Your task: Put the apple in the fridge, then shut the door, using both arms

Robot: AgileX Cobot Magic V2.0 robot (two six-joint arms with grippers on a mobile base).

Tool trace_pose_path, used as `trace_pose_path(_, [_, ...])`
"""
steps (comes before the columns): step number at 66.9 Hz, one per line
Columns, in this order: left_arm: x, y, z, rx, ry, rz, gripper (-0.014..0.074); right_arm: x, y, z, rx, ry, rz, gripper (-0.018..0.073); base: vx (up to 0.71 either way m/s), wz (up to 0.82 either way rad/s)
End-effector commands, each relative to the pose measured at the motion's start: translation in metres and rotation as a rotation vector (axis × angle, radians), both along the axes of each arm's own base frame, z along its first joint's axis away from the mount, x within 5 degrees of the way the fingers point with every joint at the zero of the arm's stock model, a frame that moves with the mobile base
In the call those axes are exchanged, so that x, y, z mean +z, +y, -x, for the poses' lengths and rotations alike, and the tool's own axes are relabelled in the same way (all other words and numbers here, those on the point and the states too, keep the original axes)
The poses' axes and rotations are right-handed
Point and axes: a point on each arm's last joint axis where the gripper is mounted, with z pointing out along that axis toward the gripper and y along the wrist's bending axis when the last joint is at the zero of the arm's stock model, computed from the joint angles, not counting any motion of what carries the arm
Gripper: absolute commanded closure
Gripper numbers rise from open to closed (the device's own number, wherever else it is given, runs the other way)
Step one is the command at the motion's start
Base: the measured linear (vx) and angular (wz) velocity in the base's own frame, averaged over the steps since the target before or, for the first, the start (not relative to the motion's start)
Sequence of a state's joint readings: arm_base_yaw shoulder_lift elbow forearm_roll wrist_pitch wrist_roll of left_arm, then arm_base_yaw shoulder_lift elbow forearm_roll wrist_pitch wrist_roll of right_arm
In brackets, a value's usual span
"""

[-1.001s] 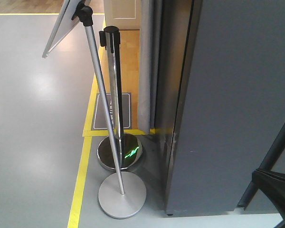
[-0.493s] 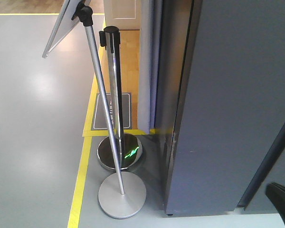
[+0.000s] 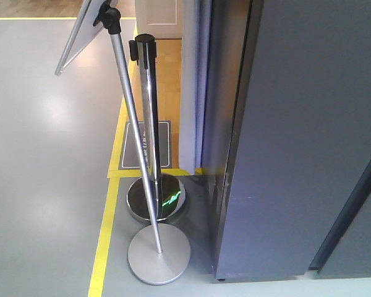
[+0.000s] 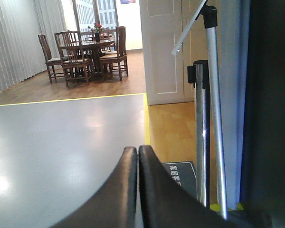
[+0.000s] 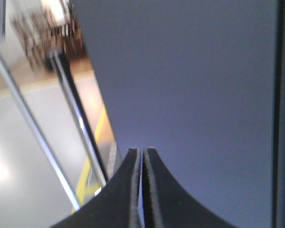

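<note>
The dark grey fridge (image 3: 297,124) fills the right half of the front view. Only its outer panels show, with a dark slanted seam (image 3: 349,207) at the lower right. I cannot tell which panel is the door. The apple is out of view. Neither arm appears in the front view. My left gripper (image 4: 138,150) is shut with nothing in it and points over the grey floor, with the fridge's dark edge (image 4: 270,109) to its right. My right gripper (image 5: 142,151) is also shut and empty, held close in front of a flat dark grey fridge panel (image 5: 190,71).
A chrome barrier post (image 3: 149,124) on a round base and a slanted sign stand (image 3: 133,124) with a grey disc foot (image 3: 159,253) stand just left of the fridge. Yellow floor tape (image 3: 105,235) runs beside them. A wooden dining table with chairs (image 4: 88,54) stands far off.
The black arm that showed at the lower right of the front view has withdrawn to the right and out of the frame. Nothing else has moved.
</note>
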State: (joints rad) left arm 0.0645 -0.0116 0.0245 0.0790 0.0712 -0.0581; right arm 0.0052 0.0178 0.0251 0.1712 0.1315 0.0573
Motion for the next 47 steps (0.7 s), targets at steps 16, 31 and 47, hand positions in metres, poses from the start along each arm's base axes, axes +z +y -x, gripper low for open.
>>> trace_pose_path(16, [-0.0023, -0.0009, 0.0002, -0.012, -0.060, 0.012, 0.0601, 0.0197, -0.0019, 0.0035, -0.027, -0.244, 0.133, 0.0561, 0.00, 0.00])
trace_pose_path(31, [-0.0023, -0.0009, 0.0002, -0.012, -0.060, 0.012, 0.0601, 0.0205, -0.0018, 0.0036, -0.027, -0.251, 0.136, 0.0561, 0.00, 0.00])
trace_pose_path(47, [-0.0023, -0.0009, 0.0002, -0.012, -0.060, 0.012, 0.0601, 0.0203, -0.0018, 0.0035, -0.026, -0.248, 0.136, 0.0561, 0.00, 0.00])
